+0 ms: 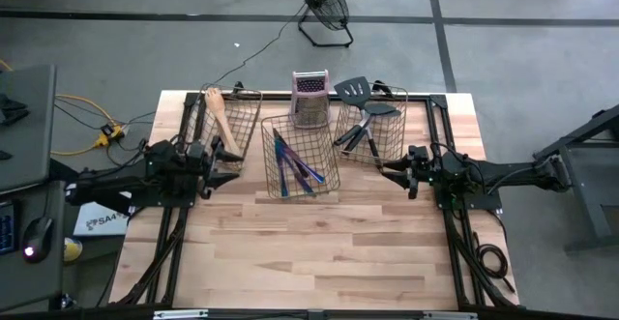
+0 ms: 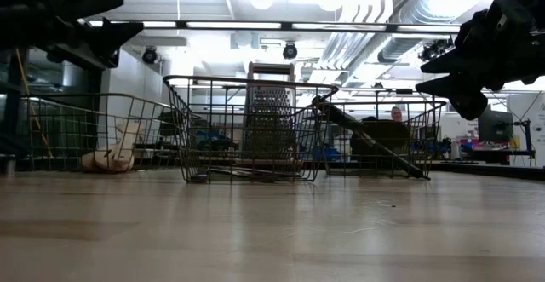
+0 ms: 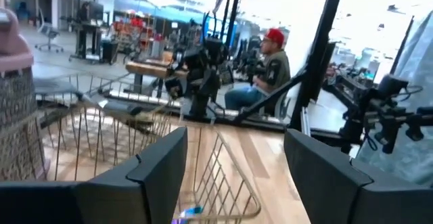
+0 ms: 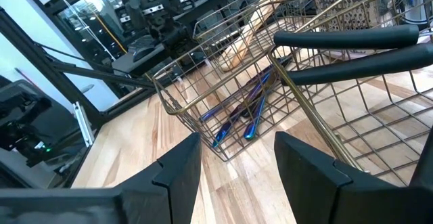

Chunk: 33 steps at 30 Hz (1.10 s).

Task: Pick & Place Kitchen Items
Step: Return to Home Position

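Observation:
Pale wooden utensils lean in the left wire basket. Slim purple-blue cutlery lies in the middle basket, also seen in the right wrist view. Black spatulas with black handles lean on the right basket's rim, blades sticking out toward the far edge. My left gripper is open and empty, raised beside the left basket's near side. My right gripper is open and empty, raised beside the right basket's near right corner.
An upright metal box grater stands behind the middle basket at the far edge. Bare wooden tabletop fills the near half. A person in a red cap sits in the room beyond the table. A fan stands on the floor.

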Each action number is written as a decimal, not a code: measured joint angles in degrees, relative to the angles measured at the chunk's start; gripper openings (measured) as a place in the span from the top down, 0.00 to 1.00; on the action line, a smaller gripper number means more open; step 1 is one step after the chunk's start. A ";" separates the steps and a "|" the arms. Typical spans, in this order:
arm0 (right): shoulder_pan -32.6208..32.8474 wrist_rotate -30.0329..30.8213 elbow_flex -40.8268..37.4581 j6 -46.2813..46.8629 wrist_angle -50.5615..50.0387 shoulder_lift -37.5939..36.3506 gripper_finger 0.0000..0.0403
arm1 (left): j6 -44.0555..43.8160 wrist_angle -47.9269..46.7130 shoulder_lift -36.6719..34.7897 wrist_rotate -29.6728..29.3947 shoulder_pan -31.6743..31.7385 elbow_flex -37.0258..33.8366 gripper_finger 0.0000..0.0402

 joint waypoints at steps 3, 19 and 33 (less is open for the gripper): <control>0.00 -0.01 0.01 0.00 0.01 0.00 0.55 | 0.08 -3.70 -1.49 0.00 0.00 -0.10 0.40; 0.01 -0.01 0.00 0.00 0.01 0.00 0.55 | 2.92 -9.17 -1.38 0.09 0.02 -0.10 0.40; 0.00 -0.01 0.00 0.00 0.02 0.00 0.55 | 4.43 -13.63 -1.38 -10.14 0.07 -0.10 0.40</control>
